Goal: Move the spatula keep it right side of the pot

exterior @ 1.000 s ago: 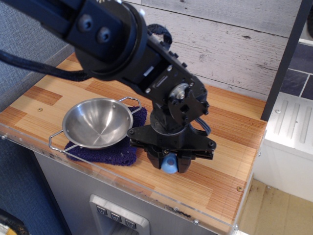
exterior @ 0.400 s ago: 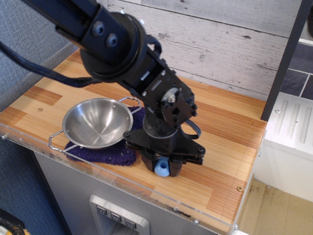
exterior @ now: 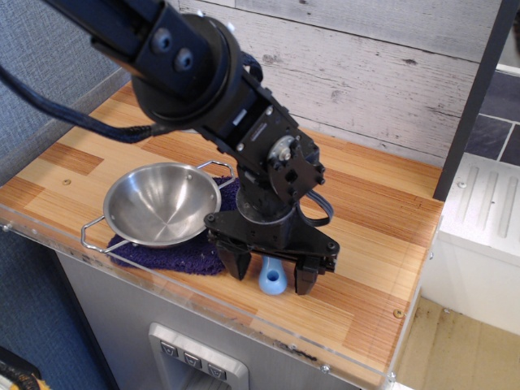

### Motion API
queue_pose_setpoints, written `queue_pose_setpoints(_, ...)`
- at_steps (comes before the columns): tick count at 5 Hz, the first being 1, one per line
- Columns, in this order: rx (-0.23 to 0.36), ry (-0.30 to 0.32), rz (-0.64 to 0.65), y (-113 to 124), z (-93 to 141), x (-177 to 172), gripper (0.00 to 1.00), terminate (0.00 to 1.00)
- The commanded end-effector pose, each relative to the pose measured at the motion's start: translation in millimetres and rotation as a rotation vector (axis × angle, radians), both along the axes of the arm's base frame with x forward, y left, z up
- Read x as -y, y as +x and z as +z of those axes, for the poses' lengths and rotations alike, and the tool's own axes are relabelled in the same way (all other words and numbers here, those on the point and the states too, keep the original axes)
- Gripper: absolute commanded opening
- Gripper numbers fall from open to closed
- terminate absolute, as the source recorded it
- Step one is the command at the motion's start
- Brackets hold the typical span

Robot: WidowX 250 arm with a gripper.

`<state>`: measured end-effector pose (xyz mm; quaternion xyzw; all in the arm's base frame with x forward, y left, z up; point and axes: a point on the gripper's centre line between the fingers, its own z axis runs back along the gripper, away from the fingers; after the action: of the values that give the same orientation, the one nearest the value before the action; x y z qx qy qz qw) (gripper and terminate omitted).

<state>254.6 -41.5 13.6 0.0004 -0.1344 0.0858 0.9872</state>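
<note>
Standing on the wooden table (exterior: 382,219), just right of the pot (exterior: 162,203): one spatula (exterior: 272,276), light-blue handle showing, grey head hidden beneath the arm. Pot: shiny steel, two wire handles, seated on a dark blue cloth (exterior: 175,256) near the table's front-left edge. Tool (exterior: 272,275): spread open, one black finger on either side of the handle, apparently not touching it. Spatula position relative to pot: right side, near the cloth's corner, close to the table's front edge. Task status, by judgement: placement looks done; withdrawal remains. Risks: a finger catching the handle as the tool lifts could tip the spatula or drag it toward the front edge; a sideways retreat could knock the pot's near handle.
</note>
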Motion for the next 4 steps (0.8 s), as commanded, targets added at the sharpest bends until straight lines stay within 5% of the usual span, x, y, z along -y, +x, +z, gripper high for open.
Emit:
queue_pose_setpoints(1, 0.077, 0.009, 0.008, 9.4, 34.7, -7.3, 1.00, 0.00)
queue_pose_setpoints(3, 0.223, -0.041, 0.051, -4.8, 96.8, 4.6, 1.00, 0.00)
queue_pose_setpoints(4, 0.223, -0.041, 0.051, -4.8, 96.8, 4.6, 1.00, 0.00)
